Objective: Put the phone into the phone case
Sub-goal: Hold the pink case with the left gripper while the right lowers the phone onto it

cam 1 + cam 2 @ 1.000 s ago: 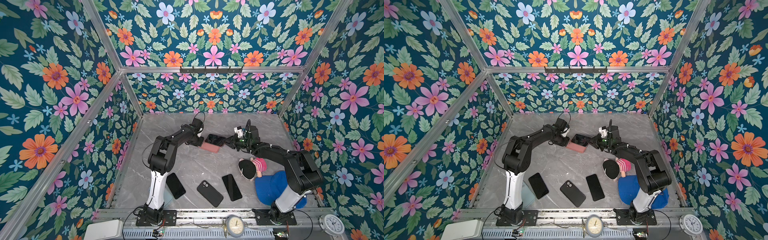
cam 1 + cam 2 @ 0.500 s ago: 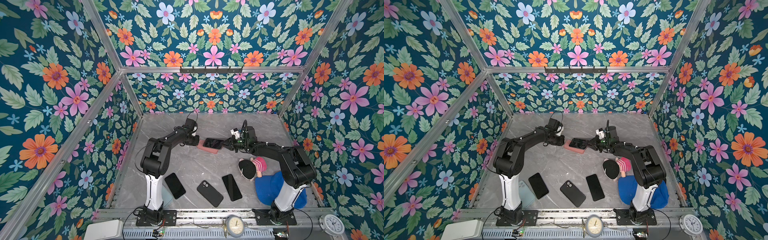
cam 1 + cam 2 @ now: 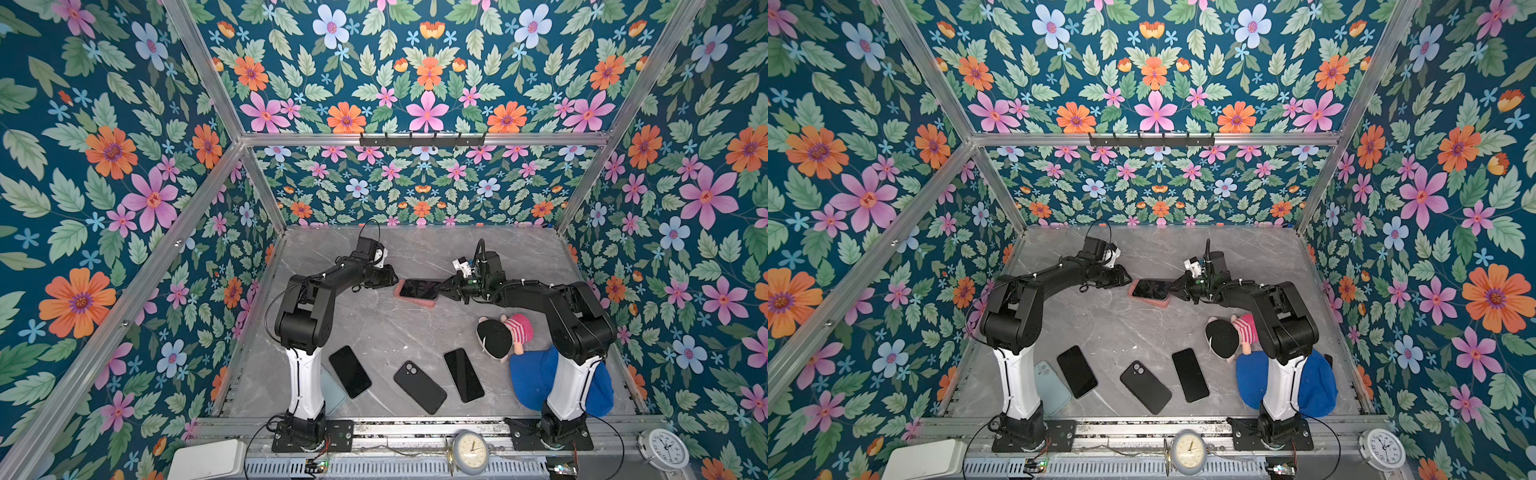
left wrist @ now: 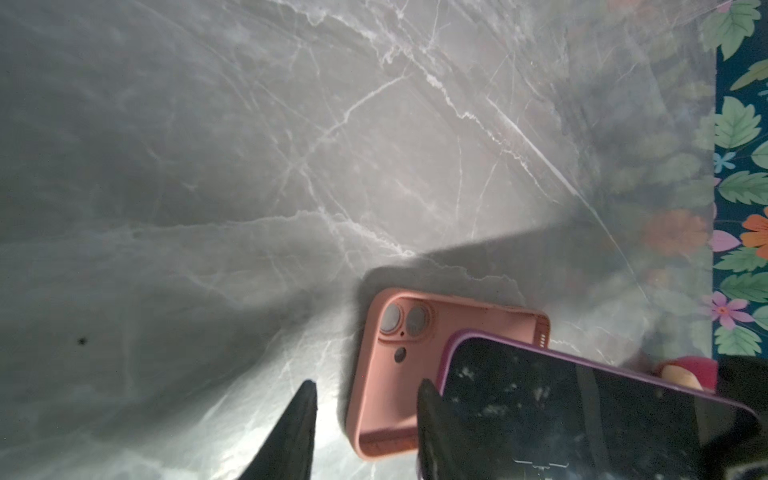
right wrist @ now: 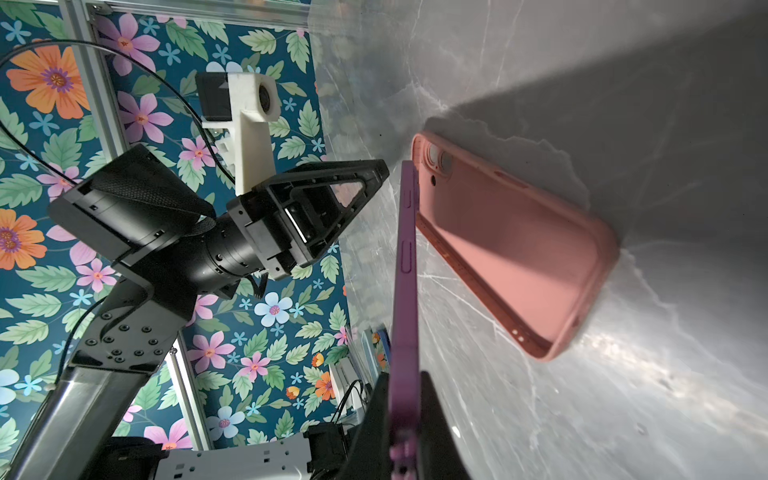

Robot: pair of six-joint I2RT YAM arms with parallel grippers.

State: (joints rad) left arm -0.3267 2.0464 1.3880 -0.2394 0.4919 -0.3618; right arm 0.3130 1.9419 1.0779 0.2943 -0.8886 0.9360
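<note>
Phone (image 3: pixel 419 289): I see it held screen-up over the pink phone case (image 3: pixel 419 304), far end dipped toward the case's camera end, near end raised; not seated.
Change, phone: a second ago it sat further back with more pink showing beneath it; now it covers most of the case in both top views.
Change, left arm: its elbow has swung outward, and the tip that was pressed to the case end now sits just beside it.
Right gripper (image 3: pixel 444 289): clamped on the phone's near short end, one finger on each face.
Left gripper (image 4: pixel 368 390): jaws apart, nothing between them that I can make out; tips close to the case's camera corner.
Phone, make: glossy black glass with specks of reflection, matte purple rim, rounded corners, raised side buttons visible in the right wrist view.
Phone case, make: soft-looking matte salmon shell, open side up, raised lip all round, lens cut-outs at one end, small port holes at the other.
Table (image 3: pixel 374 324): grey marble-pattern slab with white veins, slightly shiny.
Front row: two flat black phones (image 3: pixel 350 371) (image 3: pixel 463 375), and between them a matte black case or phone (image 3: pixel 419 386) showing two lenses.
Pale blue case (image 3: pixel 334 392): partly hidden behind the left arm's white base.
Doll (image 3: pixel 505 332): plush, black hair, striped pink top.
Blue cap (image 3: pixel 534 384): mesh fabric, at the right arm's base.
</note>
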